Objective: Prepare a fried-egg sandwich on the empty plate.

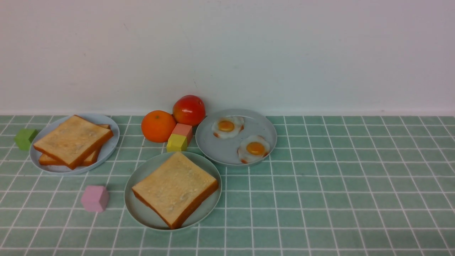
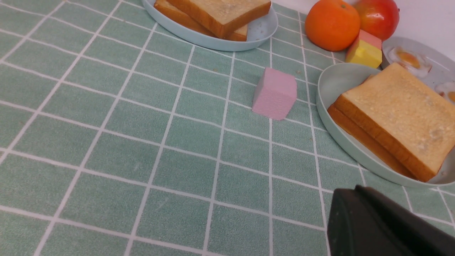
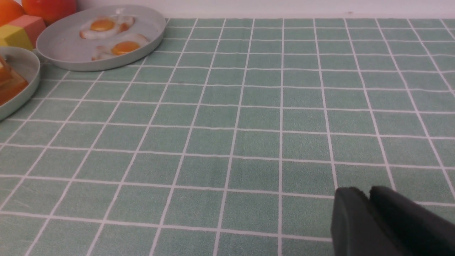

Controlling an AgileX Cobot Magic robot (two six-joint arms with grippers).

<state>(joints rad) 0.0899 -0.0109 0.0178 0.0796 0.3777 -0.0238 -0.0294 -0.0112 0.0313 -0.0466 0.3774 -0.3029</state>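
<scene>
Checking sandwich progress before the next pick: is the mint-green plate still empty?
No. The mint-green plate holds two stacked toast slices; whether an egg lies between them cannot be seen.

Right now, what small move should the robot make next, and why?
Probably just draw both arms back. Two toast slices already look stacked on the mint plate; whether an egg lies between them is hidden.

Bright even light – soft short shadows, no glare; front view sharp – wrist views slightly soft.
</scene>
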